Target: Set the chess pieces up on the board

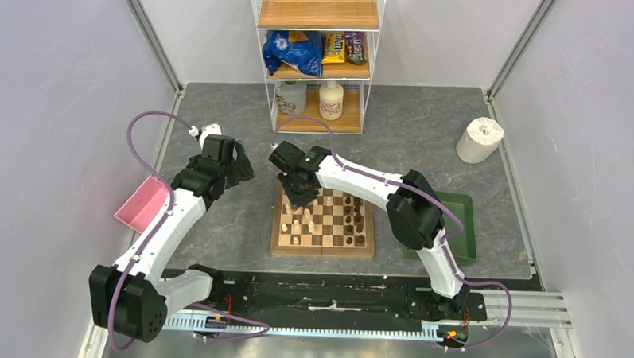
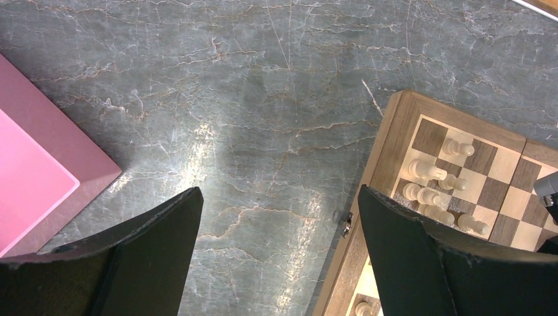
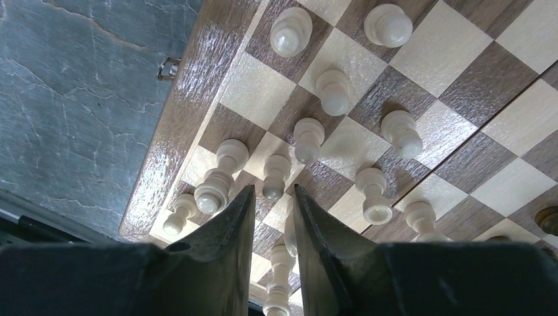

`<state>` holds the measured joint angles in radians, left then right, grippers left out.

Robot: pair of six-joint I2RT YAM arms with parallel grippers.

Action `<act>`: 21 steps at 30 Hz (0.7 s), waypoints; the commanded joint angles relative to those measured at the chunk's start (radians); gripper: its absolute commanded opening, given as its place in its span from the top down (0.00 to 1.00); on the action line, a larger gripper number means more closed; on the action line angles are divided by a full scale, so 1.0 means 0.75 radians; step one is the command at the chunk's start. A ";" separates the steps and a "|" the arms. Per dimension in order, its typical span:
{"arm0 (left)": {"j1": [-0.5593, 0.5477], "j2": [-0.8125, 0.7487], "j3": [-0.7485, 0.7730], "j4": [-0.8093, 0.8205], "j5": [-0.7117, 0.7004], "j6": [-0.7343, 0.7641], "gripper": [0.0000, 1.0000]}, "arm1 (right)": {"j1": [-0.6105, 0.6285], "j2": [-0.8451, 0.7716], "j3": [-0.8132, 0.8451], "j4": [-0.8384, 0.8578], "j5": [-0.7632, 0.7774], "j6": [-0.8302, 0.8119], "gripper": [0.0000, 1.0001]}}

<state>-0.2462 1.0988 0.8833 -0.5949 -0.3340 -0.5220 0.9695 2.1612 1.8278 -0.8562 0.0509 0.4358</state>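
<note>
Chess pieces (image 3: 308,138), just beneath right gripper (image 3: 273,192)

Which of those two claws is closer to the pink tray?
Left. The left gripper hangs over the table between the pink tray and the board; the right gripper is beyond, over the cream pieces on the board.

Overhead view looks down; close wrist views share the board (image 3: 177,118)

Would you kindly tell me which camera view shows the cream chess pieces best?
The right wrist view: the cream chess pieces fill it, close and sharp. Left wrist catches a few; top shows them tiny.
</note>
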 commanded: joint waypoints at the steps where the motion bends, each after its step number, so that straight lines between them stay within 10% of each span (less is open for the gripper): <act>1: 0.007 -0.011 0.000 0.045 0.008 -0.008 0.05 | 0.006 -0.086 0.072 -0.020 0.035 -0.009 0.64; 21: 0.007 -0.016 0.002 0.047 0.010 -0.008 0.05 | 0.035 -0.024 0.223 -0.054 -0.077 -0.035 0.49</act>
<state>-0.2462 1.0988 0.8829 -0.5949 -0.3309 -0.5220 0.9810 2.1098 1.9293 -0.8806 0.0071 0.4217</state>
